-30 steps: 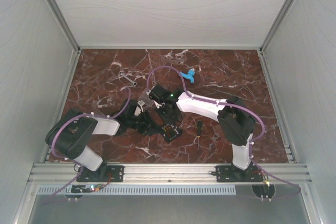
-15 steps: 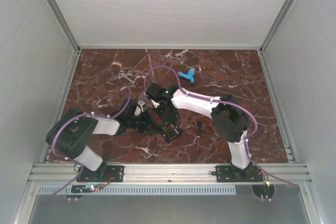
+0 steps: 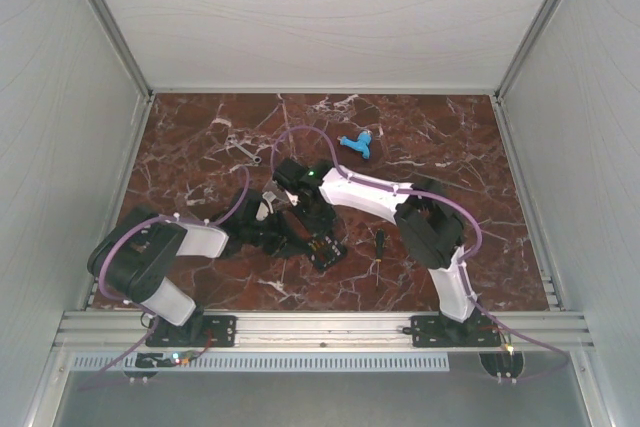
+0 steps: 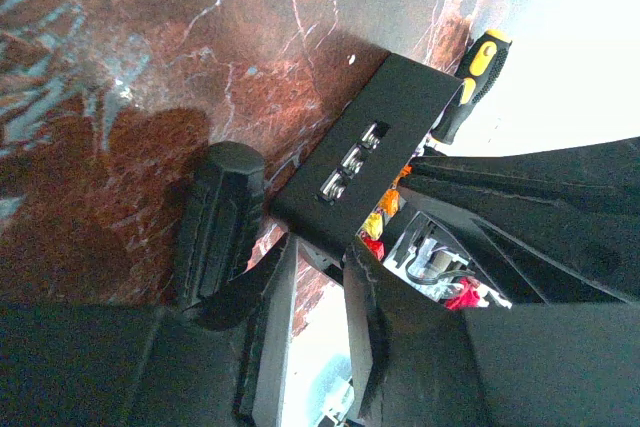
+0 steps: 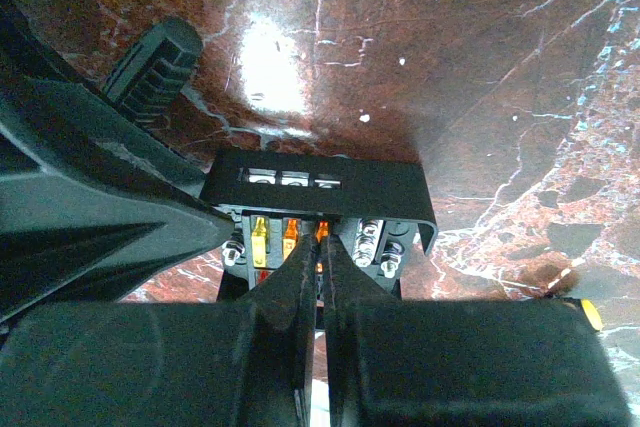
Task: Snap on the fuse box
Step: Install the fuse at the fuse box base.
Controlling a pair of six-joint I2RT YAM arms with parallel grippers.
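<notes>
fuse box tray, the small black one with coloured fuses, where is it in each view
top external: small black square plastic fuse box tray just below centre
left wrist: tray at centre, slanting up right
right wrist: tray at lower centre
shared landmark: red marble table beneath it

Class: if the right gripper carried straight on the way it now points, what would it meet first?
The fuse box. The right gripper points straight at its rows of fuses, which sit just ahead of it. Whether it already touches them is unclear from this view.
</notes>
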